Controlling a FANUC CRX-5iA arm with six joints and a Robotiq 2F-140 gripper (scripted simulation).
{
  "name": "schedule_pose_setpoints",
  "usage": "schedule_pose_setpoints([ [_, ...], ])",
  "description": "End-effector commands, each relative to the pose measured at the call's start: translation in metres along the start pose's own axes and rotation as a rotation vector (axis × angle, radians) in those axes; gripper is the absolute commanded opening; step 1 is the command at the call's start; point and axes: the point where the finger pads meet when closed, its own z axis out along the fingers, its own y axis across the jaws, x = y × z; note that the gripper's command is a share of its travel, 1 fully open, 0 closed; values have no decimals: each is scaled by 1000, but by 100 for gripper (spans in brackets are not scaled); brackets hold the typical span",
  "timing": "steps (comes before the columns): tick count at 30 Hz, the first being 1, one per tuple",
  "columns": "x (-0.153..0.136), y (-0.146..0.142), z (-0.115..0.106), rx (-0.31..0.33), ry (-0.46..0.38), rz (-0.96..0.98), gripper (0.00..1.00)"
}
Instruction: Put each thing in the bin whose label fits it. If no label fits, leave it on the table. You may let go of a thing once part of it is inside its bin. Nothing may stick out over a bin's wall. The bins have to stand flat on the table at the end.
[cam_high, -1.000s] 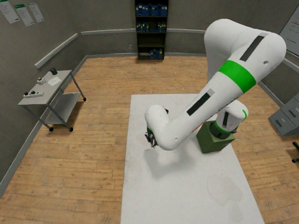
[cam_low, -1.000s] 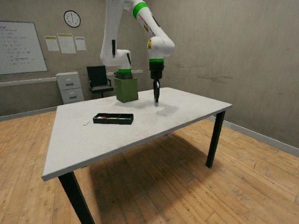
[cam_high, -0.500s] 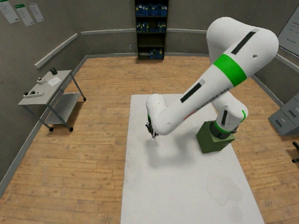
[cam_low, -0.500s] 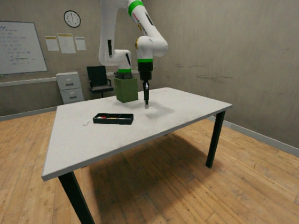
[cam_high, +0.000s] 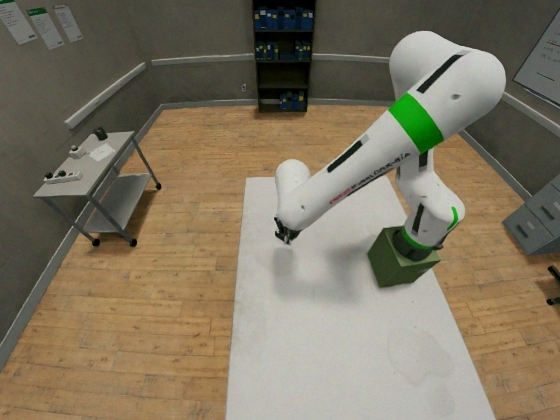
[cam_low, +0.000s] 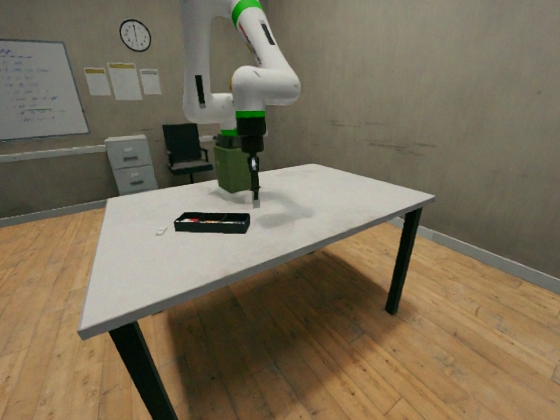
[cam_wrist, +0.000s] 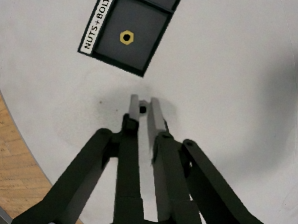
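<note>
Exterior view, left to right, black tray as landmark: one small white item (cam_low: 161, 230) lies on the table (cam_high: 320, 345) (cam_low: 280, 235) (cam_wrist: 215, 65), just left of the black tray (cam_low: 212, 229) (cam_wrist: 114, 66). Red and orange contents are seen low inside the tray (too small to be named). To its right, above the table, hangs the gripper (cam_high: 287, 241) (cam_low: 256, 201) (cam_wrist: 142, 107), pointing down.

Task's thing: a small grey nut (cam_wrist: 143, 102), dark hole at its centre, clamped between the two fingertips, short of the tray's near end in the wrist view.

Shown by the wrist view alone: the label (cam_wrist: 95, 26), read as "NUTS+BOLT" (cut off at the frame's edge), and a brass-coloured hex nut (cam_wrist: 127, 32) flat in the end compartment. In the top view the tray is hidden by the arm (cam_high: 350, 165).

Count: one tray, one white item, one legible label, two nuts (one gripped, one binned).
</note>
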Motion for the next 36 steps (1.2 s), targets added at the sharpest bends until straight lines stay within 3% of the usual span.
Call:
schedule_pose_setpoints([
  [1,16,-6,0,0,-1,142,16],
  [4,33,-12,0,0,-1,236,16],
  [12,76,-27,0,0,-1,236,16],
  [27,76,-27,0,0,-1,236,16],
  [36,76,-27,14,0,-1,236,16],
])
